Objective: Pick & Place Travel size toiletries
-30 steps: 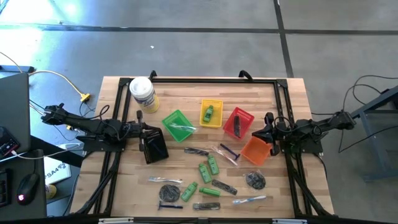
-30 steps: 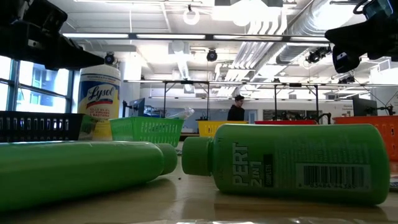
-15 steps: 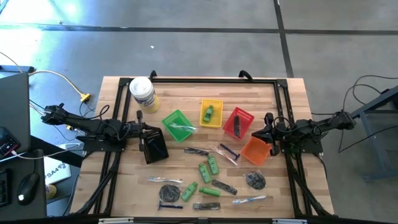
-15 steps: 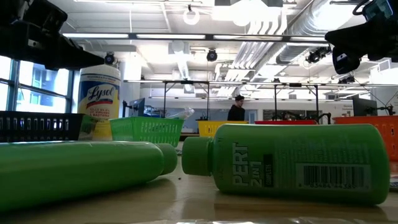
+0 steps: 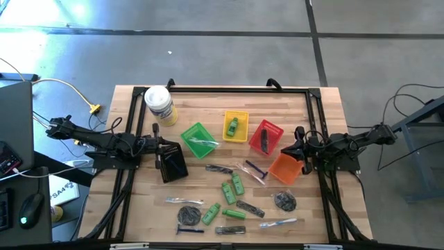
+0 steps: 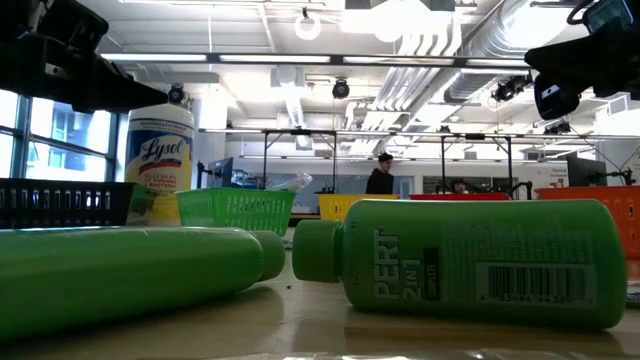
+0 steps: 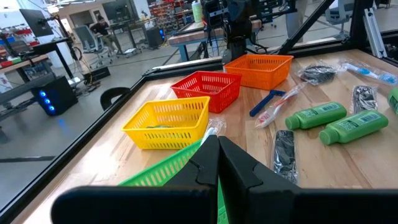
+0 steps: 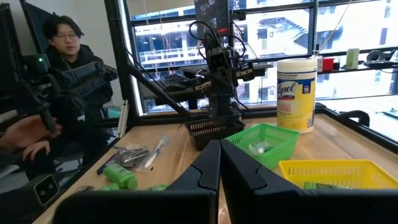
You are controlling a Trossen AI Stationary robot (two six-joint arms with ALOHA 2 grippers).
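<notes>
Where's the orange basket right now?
In the high view the orange basket sits on the table's right side, just beside the right arm's shut end effector, with the red basket next to it toward the table's far edge.

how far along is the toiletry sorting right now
Done: a green bottle in the yellow basket, a dark item in the red basket, a clear-wrapped piece in the green basket. In hand: nothing; the left claw and right claw are shut and empty. Left: loose green bottles, discs, razors.
</notes>
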